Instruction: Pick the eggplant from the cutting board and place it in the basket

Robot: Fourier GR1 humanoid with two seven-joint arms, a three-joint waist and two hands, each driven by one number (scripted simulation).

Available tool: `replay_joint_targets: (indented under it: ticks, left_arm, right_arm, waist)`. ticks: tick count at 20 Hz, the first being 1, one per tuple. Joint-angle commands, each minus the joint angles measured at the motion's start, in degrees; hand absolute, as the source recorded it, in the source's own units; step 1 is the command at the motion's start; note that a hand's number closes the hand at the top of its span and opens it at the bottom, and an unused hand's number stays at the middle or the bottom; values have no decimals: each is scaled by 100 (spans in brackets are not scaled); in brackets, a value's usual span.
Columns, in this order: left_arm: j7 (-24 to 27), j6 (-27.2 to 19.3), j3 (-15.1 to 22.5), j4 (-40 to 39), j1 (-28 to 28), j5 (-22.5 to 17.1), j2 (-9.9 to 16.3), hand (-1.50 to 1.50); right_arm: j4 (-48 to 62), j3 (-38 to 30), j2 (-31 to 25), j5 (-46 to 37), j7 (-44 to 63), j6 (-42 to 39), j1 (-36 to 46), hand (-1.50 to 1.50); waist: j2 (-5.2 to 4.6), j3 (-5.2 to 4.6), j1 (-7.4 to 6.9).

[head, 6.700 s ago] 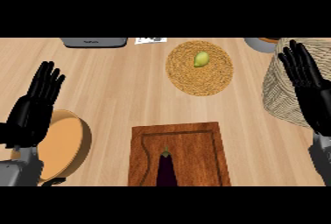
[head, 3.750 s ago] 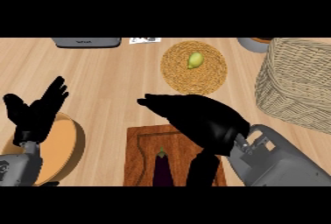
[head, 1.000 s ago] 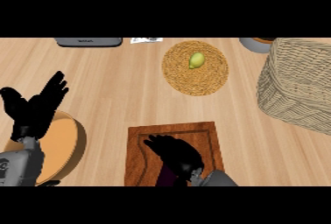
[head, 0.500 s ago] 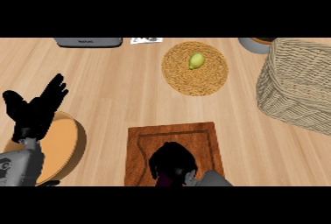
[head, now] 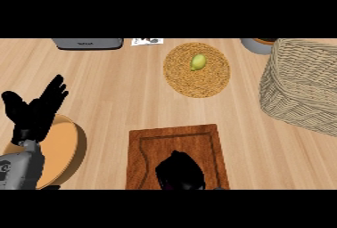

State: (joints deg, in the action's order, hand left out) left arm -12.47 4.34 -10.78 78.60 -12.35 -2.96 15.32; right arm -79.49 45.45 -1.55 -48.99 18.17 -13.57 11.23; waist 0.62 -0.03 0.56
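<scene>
My right hand sits low on the cutting board, at the board's near end, fingers curled down over something I can't see. The eggplant is hidden under it, so I can't tell whether the fingers are really clamped on it or just closed. The board is dark brown wood with a groove round its edge and lies flat on the table.

My left hand is left of the board, well apart from it, fingers straight and spread, pointing up, resting. It hangs over the far rim of a round tan wooden bowl that sits just left of the board.

Beyond the board, a round woven mat lies on the table with a small yellow-green fruit on its far half. The wicker basket stands right of the board and farther back, near the mat but not touching it, cut off by the view's right edge.

Farthest from the board: a grey flat object at the far left, a white paper scrap just beside it, and a grey bowl touching or just behind the basket's far corner; can't tell which.
</scene>
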Motion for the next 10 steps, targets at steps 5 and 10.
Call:
replay_joint_targets:
  ticks: [5, 10]
  left_arm:
    - [-11, 2, 7, 134, 174, 25, 0, 0]
    - [-151, -113, 65, 231, 132, 101, -48, 0]
  right_arm:
    - [-1928, -85, -714, -460, 941, 1465, -2050, 150]
    - [-3038, 312, -428, -98, 311, 2524, -2858, 150]
  waist:
    - [-22, 1, 106]
    - [-11, 10, 126]
